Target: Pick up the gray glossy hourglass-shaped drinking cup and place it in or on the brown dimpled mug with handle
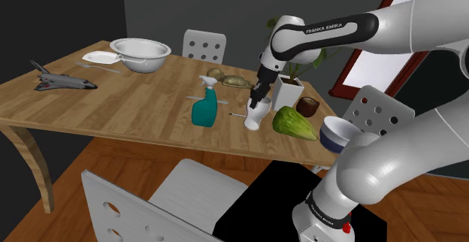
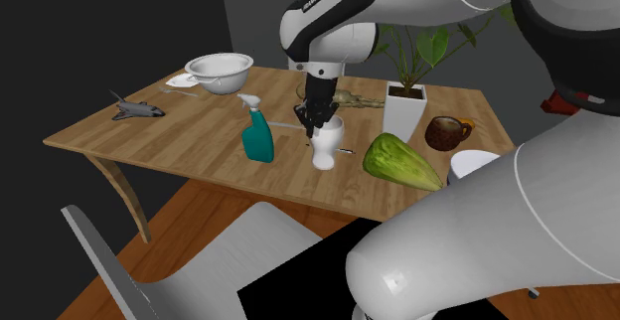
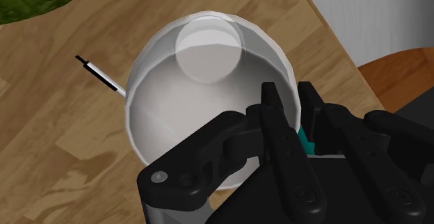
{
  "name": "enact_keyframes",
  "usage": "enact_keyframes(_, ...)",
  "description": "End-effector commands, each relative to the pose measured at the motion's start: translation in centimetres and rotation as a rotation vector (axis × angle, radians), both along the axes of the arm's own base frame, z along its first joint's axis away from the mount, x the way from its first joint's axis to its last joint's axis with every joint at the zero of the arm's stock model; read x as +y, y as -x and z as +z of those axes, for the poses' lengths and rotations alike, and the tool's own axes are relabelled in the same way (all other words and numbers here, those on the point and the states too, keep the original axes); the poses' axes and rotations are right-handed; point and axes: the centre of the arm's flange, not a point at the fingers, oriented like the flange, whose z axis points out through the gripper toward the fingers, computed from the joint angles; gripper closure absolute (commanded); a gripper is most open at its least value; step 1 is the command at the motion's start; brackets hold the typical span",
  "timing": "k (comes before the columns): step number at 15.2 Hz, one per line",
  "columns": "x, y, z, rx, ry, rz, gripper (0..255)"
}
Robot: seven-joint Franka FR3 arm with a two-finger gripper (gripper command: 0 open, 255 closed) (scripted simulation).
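Pinching white cup [image 3: 209, 83] rim, gripper [image 3: 291, 99] clamped, on wood table [image 3: 62, 153]

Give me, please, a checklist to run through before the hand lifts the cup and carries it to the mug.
1. Grip: the hand has its fingers clasped on the rim of the cup, one inside and one outside: ok.
2. Cup upright on the table: ok.
3. Mug upright, mouth up: ok.
4. Low path to the mug: the lettuce lies between: not ok, so lift over it.
5. Mug empty: cannot tell.
6. Cup fits the mug: cannot tell.
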Motion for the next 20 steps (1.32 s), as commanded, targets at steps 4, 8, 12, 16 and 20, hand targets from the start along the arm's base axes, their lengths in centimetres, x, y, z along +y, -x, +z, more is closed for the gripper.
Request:
enact_keyframes(4, 0.1, 0.0, 2.8, 0.0, 0.0, 0.0, 255)
enact_keyframes(8, 0.1, 0.0, 4.9, 0.0, 0.0, 0.0, 255)
enact_keyframes(12, 0.1, 0.0, 7.0, 0.0, 0.0, 0.0, 255)
enact_keyframes(16, 0.1, 0.0, 9.1, 0.0, 0.0, 0.0, 255)
enact_keyframes(20, 0.1, 0.0, 11.2, 0.0, 0.0, 0.0, 255)
